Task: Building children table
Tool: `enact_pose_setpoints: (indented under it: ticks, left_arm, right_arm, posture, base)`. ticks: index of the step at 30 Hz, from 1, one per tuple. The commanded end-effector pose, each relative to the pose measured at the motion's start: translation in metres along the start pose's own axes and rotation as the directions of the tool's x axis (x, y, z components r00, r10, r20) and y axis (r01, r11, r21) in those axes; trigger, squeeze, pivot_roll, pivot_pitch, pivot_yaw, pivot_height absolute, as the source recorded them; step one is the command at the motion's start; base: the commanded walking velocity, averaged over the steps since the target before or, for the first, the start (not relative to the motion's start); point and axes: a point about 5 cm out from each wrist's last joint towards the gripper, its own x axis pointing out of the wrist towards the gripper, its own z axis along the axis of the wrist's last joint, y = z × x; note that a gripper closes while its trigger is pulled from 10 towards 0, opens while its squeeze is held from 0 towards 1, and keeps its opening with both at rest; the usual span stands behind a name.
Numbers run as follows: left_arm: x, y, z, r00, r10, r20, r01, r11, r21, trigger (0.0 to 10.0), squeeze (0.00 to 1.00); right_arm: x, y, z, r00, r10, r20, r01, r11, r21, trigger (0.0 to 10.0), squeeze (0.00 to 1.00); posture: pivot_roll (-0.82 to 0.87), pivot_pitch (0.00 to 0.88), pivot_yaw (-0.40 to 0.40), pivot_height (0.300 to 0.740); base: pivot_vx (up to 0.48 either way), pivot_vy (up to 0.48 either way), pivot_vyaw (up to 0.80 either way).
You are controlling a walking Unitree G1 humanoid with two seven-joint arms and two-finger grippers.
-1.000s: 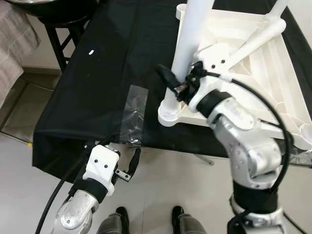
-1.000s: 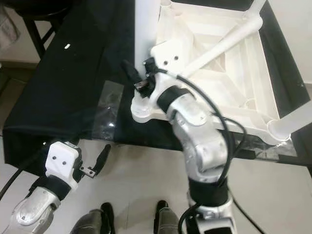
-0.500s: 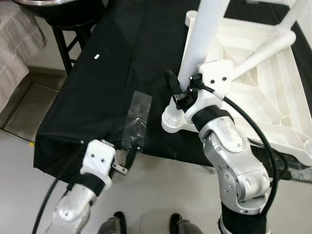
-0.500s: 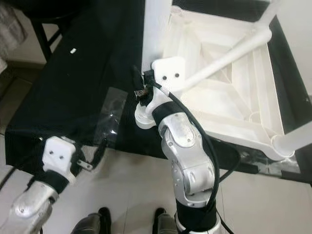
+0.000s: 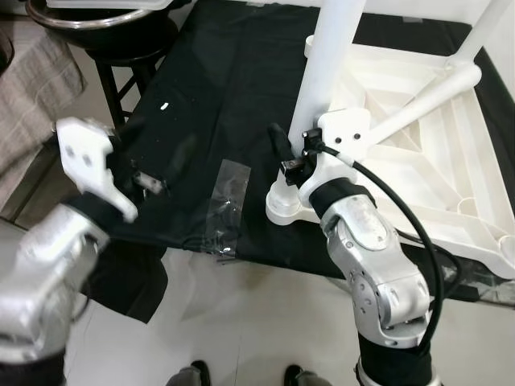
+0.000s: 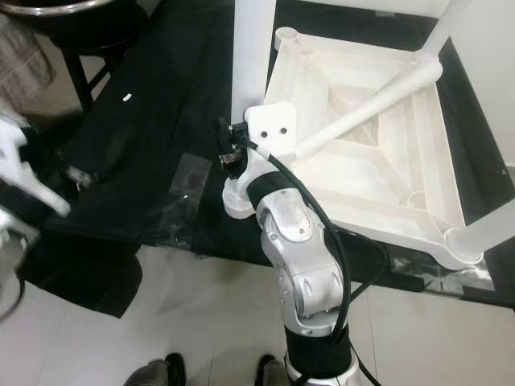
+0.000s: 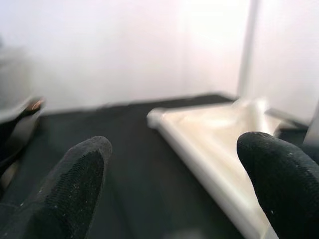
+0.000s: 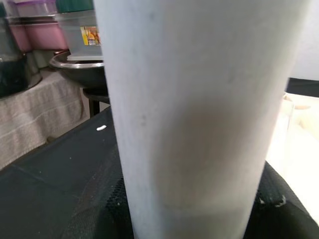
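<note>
White children's table top [image 5: 426,161] lies upside down on the black cloth [image 5: 209,104]. An upright white table leg [image 5: 330,72] stands in its near-left corner socket. Right gripper [image 5: 294,157] is clamped around this leg just above the socket. Left gripper [image 7: 172,174] is raised over the cloth left of the table top, fingers [image 7: 70,184] spread apart, holding nothing. A clear strip of tape is stuck on the cloth beside the socket.
</note>
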Motion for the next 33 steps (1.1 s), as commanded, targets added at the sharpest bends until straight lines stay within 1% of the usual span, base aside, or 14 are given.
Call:
enact_pose_setpoints:
  ticks: [1, 2, 5, 8, 9, 11, 12, 13, 18, 27, 30, 31, 32, 33]
  left_arm:
    - [0.006, 0.001, 0.009, 0.996, -0.084, 0.02, 0.085, 0.996, -0.028, 10.0, 0.0]
    - [0.006, 0.001, 0.009, 0.996, -0.084, 0.02, 0.085, 0.996, -0.028, 10.0, 0.0]
    - [0.029, -0.003, 0.026, 0.968, -0.242, 0.061, 0.245, 0.968, -0.058, 10.0, 0.0]
    - [0.038, -0.009, 0.031, 0.948, -0.309, 0.069, 0.314, 0.947, -0.066, 10.0, 0.0]
    - [0.056, -0.019, 0.037, 0.912, -0.403, 0.073, 0.408, 0.91, -0.071, 10.0, 0.0]
    - [0.056, -0.019, 0.037, 0.912, -0.403, 0.073, 0.408, 0.91, -0.071, 10.0, 0.0]
    - [0.084, -0.032, 0.04, 0.889, -0.449, 0.087, 0.455, 0.887, -0.072, 10.0, 0.0]
    - [0.084, -0.032, 0.04, 0.889, -0.449, 0.087, 0.455, 0.887, -0.072, 10.0, 0.0]
    - [0.119, -0.049, 0.042, 0.861, -0.501, 0.093, 0.509, 0.855, -0.103, 10.0, 0.0]
    - [0.136, -0.07, 0.04, 0.792, -0.605, 0.085, 0.609, 0.772, -0.183, 10.0, 0.0]
    - [0.143, -0.075, 0.038, 0.784, -0.618, 0.06, 0.616, 0.762, -0.2, 10.0, 0.0]
    - [0.146, -0.077, 0.037, 0.78, -0.624, 0.043, 0.618, 0.759, -0.205, 3.5, 0.0]
    - [0.148, -0.078, 0.036, 0.778, -0.628, 0.026, 0.618, 0.756, -0.217, 0.0, 0.0]
    - [0.15, -0.078, 0.035, 0.775, -0.632, 0.017, 0.619, 0.753, -0.224, 0.0, 0.0]
  right_arm:
    - [-0.004, -0.01, -0.05, 0.969, -0.04, -0.245, 0.051, 0.998, 0.04, 10.0, 0.0]
    - [-0.004, -0.01, -0.05, 0.969, -0.04, -0.245, 0.051, 0.998, 0.04, 10.0, 0.0]
    - [0.0, -0.01, -0.047, 0.975, -0.016, -0.221, 0.026, 0.999, 0.044, 10.0, 0.0]
    - [0.003, -0.009, -0.045, 0.978, -0.001, -0.209, 0.011, 0.999, 0.047, 10.0, 0.0]
    - [0.008, -0.006, -0.042, 0.982, 0.029, -0.186, -0.019, 0.998, 0.055, 10.0, 0.0]
    - [0.008, -0.006, -0.042, 0.982, 0.029, -0.186, -0.019, 0.998, 0.055, 10.0, 0.0]
    - [0.014, -0.004, -0.036, 0.987, 0.051, -0.152, -0.044, 0.998, 0.052, 10.0, 0.0]
    - [0.014, -0.004, -0.036, 0.987, 0.051, -0.152, -0.044, 0.998, 0.052, 10.0, 0.0]
    - [0.022, -0.005, -0.027, 0.992, 0.069, -0.107, -0.065, 0.997, 0.039, 10.0, 0.0]
    - [0.024, -0.002, -0.023, 0.992, 0.094, -0.086, -0.091, 0.995, 0.043, 10.0, 0.0]
    - [0.025, 0.0, -0.022, 0.991, 0.104, -0.079, -0.101, 0.994, 0.044, 10.0, 0.0]
    - [0.026, 0.001, -0.022, 0.991, 0.107, -0.076, -0.104, 0.994, 0.044, 10.0, 0.0]
    - [0.027, 0.001, -0.021, 0.991, 0.111, -0.073, -0.108, 0.993, 0.044, 10.0, 0.0]
    - [0.027, 0.002, -0.02, 0.991, 0.113, -0.071, -0.11, 0.993, 0.043, 10.0, 0.0]
  posture:
    - [-0.03, 0.223, 0.003, 0.74]
    - [-0.03, 0.223, 0.003, 0.74]
    - [-0.03, 0.208, -0.001, 0.74]
    - [-0.03, 0.202, -0.002, 0.74]
    - [-0.03, 0.195, 0.0, 0.74]
    - [-0.03, 0.195, 0.0, 0.74]
    - [-0.03, 0.186, 0.004, 0.74]
    - [-0.03, 0.186, 0.004, 0.74]
    - [-0.03, 0.184, 0.013, 0.74]
    - [-0.03, 0.185, 0.017, 0.74]
    - [-0.03, 0.185, 0.018, 0.74]
    - [-0.03, 0.184, 0.019, 0.74]
    - [-0.03, 0.184, 0.019, 0.74]
    - [-0.03, 0.184, 0.019, 0.74]
  base:
    - [0.0, 0.0, 0.0]
    - [0.0, 0.0, 0.0]
    - [0.0, 0.0, 0.0]
    - [0.0, 0.0, 0.0]
    - [0.0, 0.0, 0.0]
    - [0.0, 0.0, 0.0]
    - [0.0, 0.0, 0.0]
    - [0.0, 0.0, 0.0]
    - [0.0, 0.0, 0.0]
    - [0.0, 0.0, 0.0]
    - [0.0, 0.0, 0.0]
    - [0.0, 0.0, 0.0]
    - [0.0, 0.0, 0.0]
    - [0.0, 0.0, 0.0]
